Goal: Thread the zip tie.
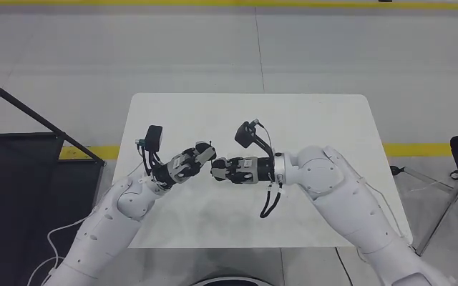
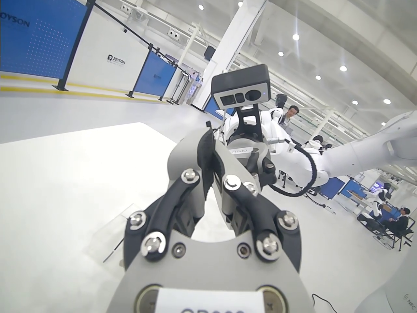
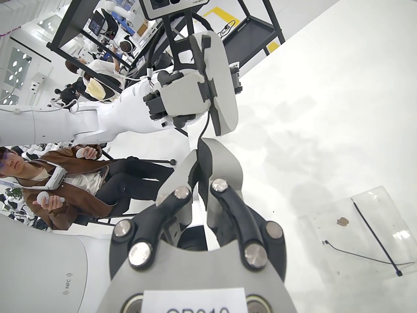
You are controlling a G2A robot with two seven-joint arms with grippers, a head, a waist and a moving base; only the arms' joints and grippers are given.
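- Here, the zip tie spans fingertip to fingertip, its long axis running between the two.
- Left end effector and right end effector: each clamped on it.

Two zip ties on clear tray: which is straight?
The straight zip tie, ending in the square head; the curved zip tie bends across it near that head.

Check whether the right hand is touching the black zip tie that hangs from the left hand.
Touching. The right wrist view shows the zip tie running from the left hand down into the shut right hand, between its fingers.
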